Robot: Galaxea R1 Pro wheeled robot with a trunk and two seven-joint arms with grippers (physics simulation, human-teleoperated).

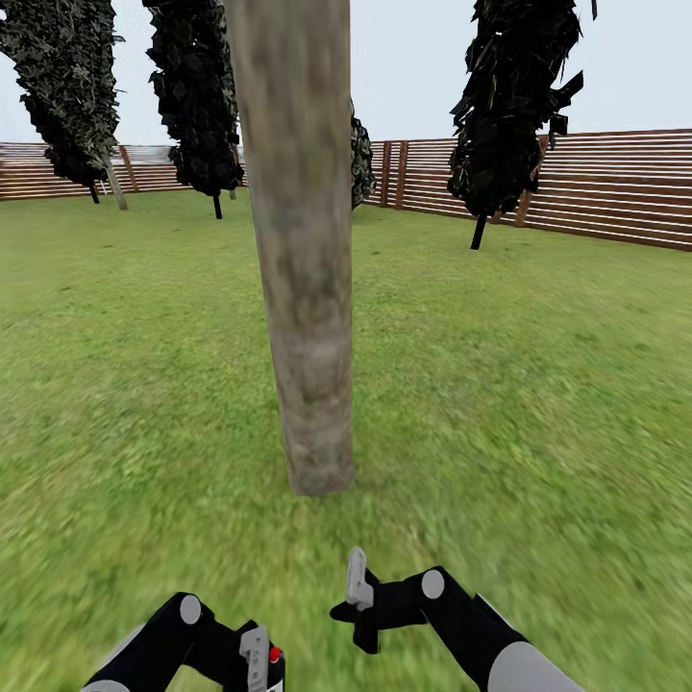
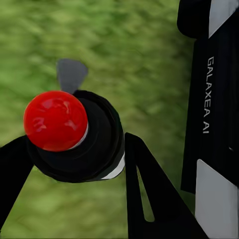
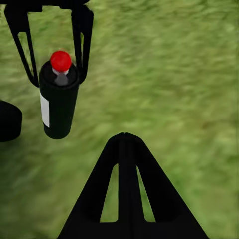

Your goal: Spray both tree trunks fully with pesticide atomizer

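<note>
On lawn (image 1: 538, 384), tree trunk (image 1: 300, 269) ahead; left end effector (image 1: 258, 663) grasping pesticide atomizer (image 3: 59, 99).

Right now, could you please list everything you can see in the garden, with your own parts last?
Tree trunk: one, mottled grey-brown, straight ahead on the lawn.
Dark narrow trees: about four, blackish-green, near the fence.
Fence: one, brown horizontal slats, along the far edge.
Lawn: green grass, all around.
Pesticide atomizer: one, black with red top and white patch, between the left gripper's fingers.
Left gripper: black, shut on the atomizer.
Right gripper: black, fingers together, holding nothing.
</note>
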